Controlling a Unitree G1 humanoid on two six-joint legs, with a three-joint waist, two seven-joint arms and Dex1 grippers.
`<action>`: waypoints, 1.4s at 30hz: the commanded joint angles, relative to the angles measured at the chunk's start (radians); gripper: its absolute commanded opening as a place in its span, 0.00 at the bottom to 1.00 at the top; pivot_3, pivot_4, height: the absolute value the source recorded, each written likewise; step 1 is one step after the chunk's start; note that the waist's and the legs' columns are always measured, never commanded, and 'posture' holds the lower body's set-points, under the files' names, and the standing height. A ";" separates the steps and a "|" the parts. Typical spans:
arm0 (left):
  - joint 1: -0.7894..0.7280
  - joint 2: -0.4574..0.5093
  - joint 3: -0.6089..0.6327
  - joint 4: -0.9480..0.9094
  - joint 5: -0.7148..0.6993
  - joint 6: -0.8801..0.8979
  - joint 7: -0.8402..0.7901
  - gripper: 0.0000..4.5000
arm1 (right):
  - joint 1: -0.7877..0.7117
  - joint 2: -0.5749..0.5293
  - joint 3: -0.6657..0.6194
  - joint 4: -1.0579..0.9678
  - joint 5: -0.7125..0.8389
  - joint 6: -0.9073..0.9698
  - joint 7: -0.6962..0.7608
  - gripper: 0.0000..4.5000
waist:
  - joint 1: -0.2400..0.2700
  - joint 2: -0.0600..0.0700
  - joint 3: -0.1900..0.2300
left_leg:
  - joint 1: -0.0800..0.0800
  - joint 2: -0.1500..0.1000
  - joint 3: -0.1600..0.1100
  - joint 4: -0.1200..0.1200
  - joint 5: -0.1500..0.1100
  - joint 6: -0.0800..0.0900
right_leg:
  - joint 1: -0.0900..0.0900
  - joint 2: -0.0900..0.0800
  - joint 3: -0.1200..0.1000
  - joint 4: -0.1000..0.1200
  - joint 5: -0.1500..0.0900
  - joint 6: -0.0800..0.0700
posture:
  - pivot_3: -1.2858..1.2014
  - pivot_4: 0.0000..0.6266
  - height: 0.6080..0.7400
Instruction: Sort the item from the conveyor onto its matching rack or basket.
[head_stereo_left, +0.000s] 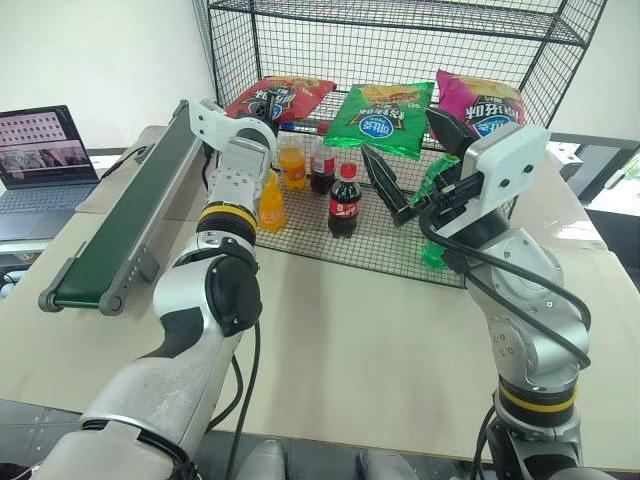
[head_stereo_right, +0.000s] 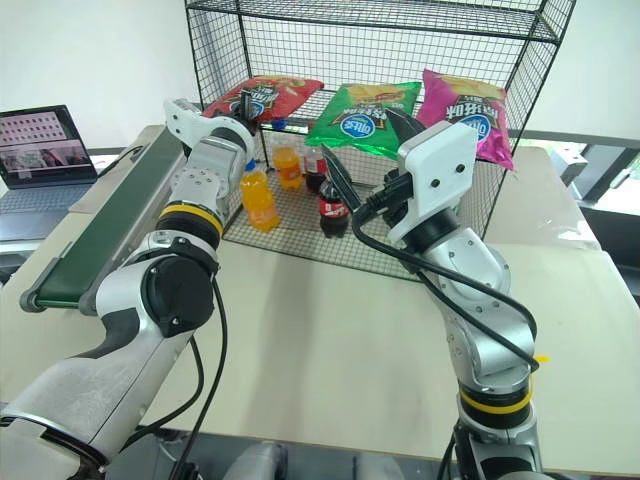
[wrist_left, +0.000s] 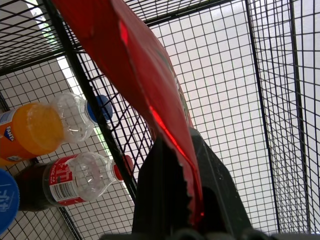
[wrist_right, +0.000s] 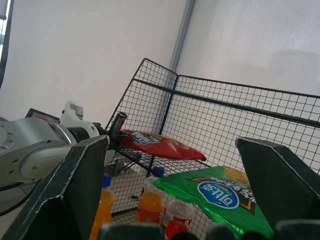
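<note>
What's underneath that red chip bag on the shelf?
Under the red chip bag, drink bottles stand on the lower shelf: two orange ones and dark cola bottles. The left gripper pinches the bag's edge.

Silver-grey arms, black joints, yellow wrist bands, black cables, 2 black-fingered end effectors.

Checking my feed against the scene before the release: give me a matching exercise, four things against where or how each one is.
Things:
1. crinkly red chip bag
2. glossy green chip bag
3. long dark green conveyor belt
4. right gripper

Places or states:
A. bare, nothing on it
B. middle of the black wire rack shelf
C. open, holding nothing
D. at the shelf's left end, edge pinched by the left gripper

Pairs: 1-D, 2-B, 3-A, 4-C
</note>
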 joint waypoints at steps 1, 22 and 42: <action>-0.039 0.001 -0.010 -0.033 0.032 0.012 -0.051 0.28 | 0.004 0.004 -0.008 -0.040 -0.002 -0.010 -0.002 1.00 | -0.001 0.000 0.000 | 0.000 0.000 0.000 0.000 0.000 0.000 | 0.000 0.000 0.000 0.000 0.000 0.000 | 0.52 0.24 0.98; 0.694 0.291 -0.248 -1.262 -0.048 0.846 -0.005 1.00 | 0.279 0.004 0.007 -0.014 0.006 -0.109 0.093 1.00 | -0.012 0.002 -0.001 | 0.003 0.001 -0.002 0.000 0.001 -0.001 | 0.001 0.000 0.000 0.005 0.001 -0.001 | 0.52 0.24 0.98; 1.241 0.313 -0.588 -1.180 0.591 0.175 -0.302 1.00 | 0.623 0.104 -0.001 0.234 -0.195 -0.283 -0.074 1.00 | -0.003 0.000 -0.002 | 0.004 0.001 0.001 0.000 0.000 0.000 | 0.004 -0.002 0.001 0.000 -0.001 -0.003 | 0.52 0.24 0.98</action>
